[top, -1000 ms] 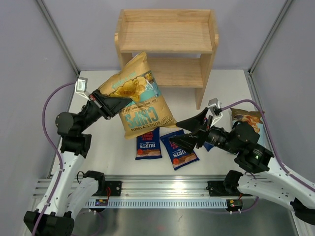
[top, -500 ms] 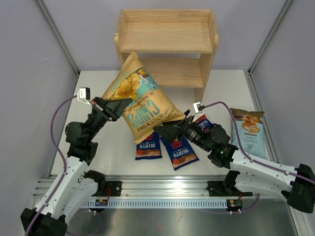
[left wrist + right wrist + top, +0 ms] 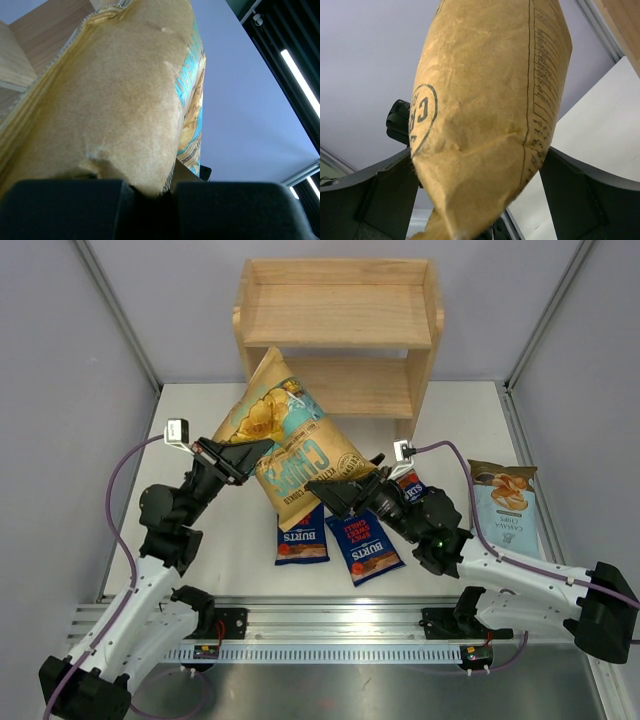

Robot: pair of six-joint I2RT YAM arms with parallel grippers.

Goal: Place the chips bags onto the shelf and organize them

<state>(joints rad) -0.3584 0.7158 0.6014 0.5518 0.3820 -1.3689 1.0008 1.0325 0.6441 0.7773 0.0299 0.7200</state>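
My left gripper is shut on the left edge of the large tan-and-teal chips bag and holds it tilted above the table, in front of the wooden shelf. In the left wrist view the bag fills about half the frame, pinched in that gripper. My right gripper is open, its jaws on either side of the bag's lower end; contact cannot be told. Two dark blue Burts bags lie flat below. A third is mostly hidden by the right arm. The pale blue bag lies at the right.
Both shelf tiers hold nothing; the lower tier is just behind the held bag's top. The shelf's right side panel stands near the right arm's cable. Enclosure walls run along both sides. A metal rail runs along the near edge.
My right arm has swung left from near the pale blue bag, and its open jaws now straddle the large bag's lower end. My left arm has shifted the bag slightly right.
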